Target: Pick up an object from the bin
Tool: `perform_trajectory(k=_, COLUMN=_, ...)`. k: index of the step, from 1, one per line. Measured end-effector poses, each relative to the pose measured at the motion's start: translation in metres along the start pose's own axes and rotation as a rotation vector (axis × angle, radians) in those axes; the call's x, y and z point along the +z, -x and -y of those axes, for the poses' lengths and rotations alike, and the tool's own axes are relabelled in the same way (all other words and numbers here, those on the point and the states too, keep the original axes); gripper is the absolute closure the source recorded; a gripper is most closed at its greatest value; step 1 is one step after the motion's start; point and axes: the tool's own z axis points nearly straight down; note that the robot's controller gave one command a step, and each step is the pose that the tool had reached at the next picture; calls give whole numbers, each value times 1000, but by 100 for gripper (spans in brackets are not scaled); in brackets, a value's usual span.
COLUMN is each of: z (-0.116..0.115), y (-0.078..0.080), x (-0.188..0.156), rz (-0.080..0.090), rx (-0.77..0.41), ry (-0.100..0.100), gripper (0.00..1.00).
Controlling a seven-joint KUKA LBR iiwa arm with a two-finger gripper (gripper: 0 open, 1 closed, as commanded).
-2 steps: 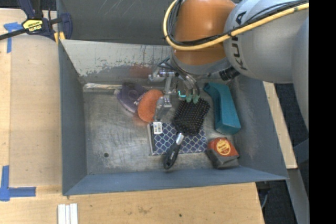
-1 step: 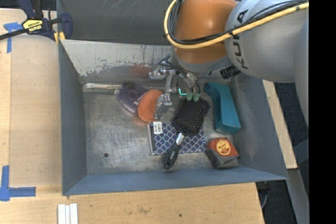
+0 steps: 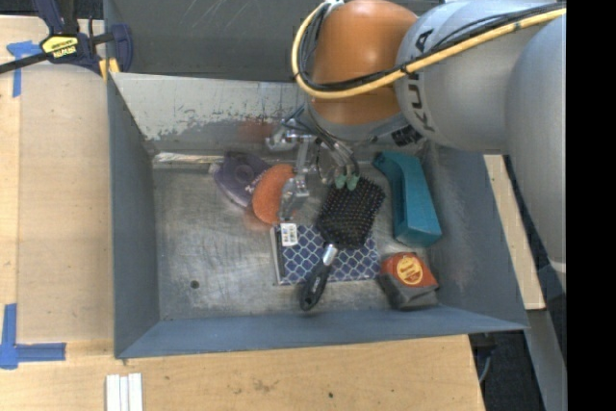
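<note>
My gripper hangs low in the middle of the bin, towards the back wall, under the arm's orange dome. Just left of and below it lies an orange rounded thing, with a purple thing touching that on the left. A black hairbrush lies right of the gripper, bristles up, its black handle running towards the front wall. Whether the gripper touches the orange thing or the brush I cannot tell.
A blue and white patterned flat packet lies under the brush. A teal block-like thing rests along the right wall, and an orange and black tape measure sits in the front right corner. The bin's left floor is bare.
</note>
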Motion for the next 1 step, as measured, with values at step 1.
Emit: perform_trajectory(k=1, z=1, y=7, x=54, rz=15, rx=-125, ry=-3, gripper=0)
